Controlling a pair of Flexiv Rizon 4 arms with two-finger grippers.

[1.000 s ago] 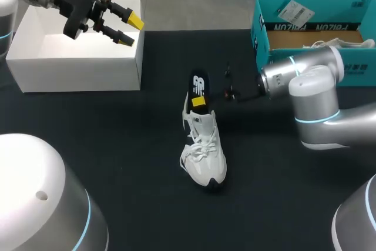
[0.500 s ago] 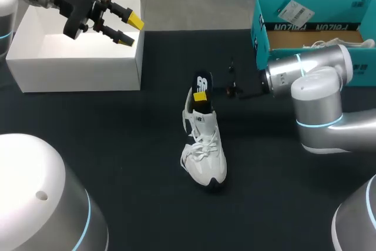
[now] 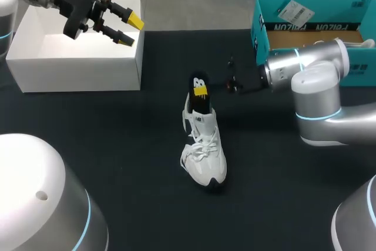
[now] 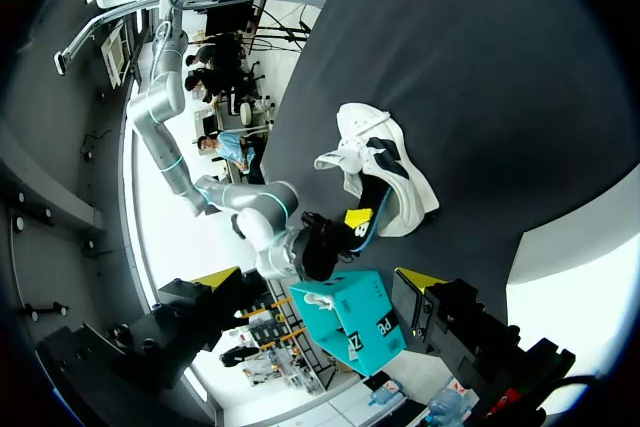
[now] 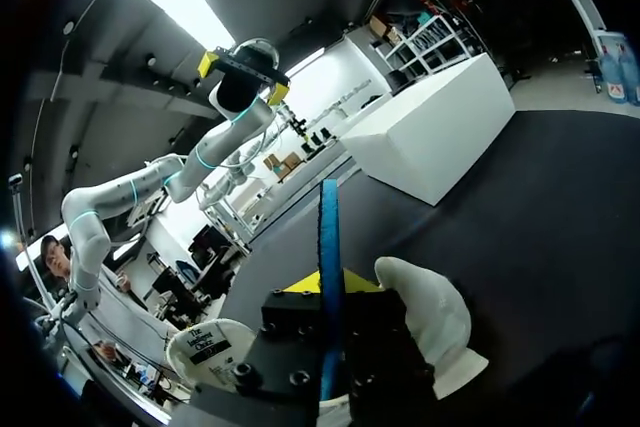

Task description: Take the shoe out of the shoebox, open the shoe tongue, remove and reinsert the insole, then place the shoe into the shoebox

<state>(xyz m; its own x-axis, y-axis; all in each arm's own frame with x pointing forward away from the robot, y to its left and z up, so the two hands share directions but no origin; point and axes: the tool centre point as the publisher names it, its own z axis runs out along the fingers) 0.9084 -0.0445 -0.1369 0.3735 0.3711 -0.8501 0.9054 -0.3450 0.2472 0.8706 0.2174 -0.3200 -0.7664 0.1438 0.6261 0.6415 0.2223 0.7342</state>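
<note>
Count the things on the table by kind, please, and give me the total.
Boxes: 2, a white box and a teal box.
Shoes: 2, a shoe on the table and a second shoe in the teal box.
Insole: 1.
Total: 5.

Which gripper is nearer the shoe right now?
Right. The right gripper is at the heel end of the shoe, shut on the insole; the left gripper hangs over the white box, well away.
</note>
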